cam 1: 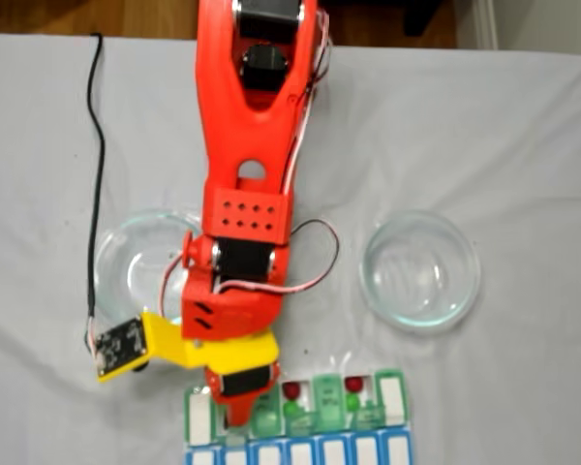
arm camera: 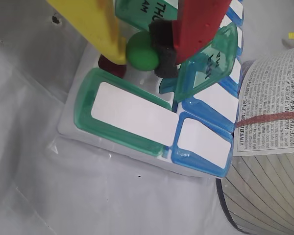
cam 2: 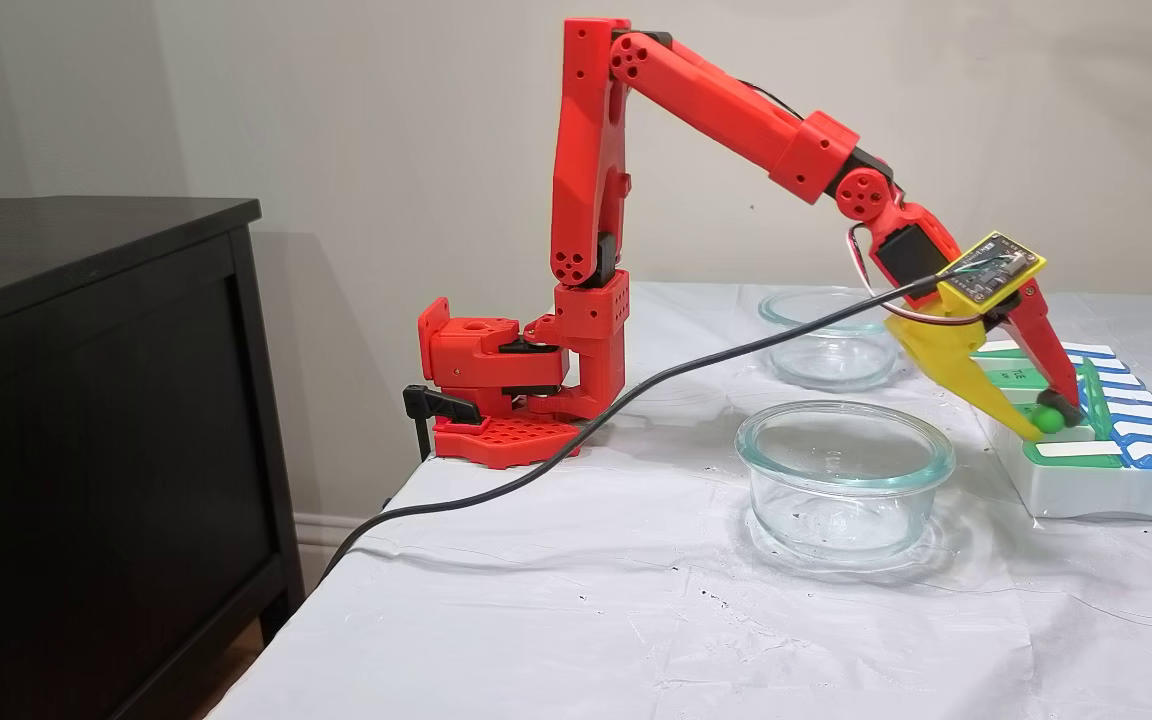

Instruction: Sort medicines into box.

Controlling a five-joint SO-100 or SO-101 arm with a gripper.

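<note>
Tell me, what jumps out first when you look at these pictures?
The bright red arm reaching from its base across the white table to the pill box at the far right of a fixed view. Its end effector pinches a green ball just above the box's open cells in the wrist view. Two glass bowls sit on either side of the arm.

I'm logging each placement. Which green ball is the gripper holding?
The green ball pinched between the gripper's fingers; the other two green ones already lie in the organizer.

Cloth-covered table [cam 2: 636,620]: bowls [cam 2: 844,478], organizer [cam 2: 1096,480].
</note>
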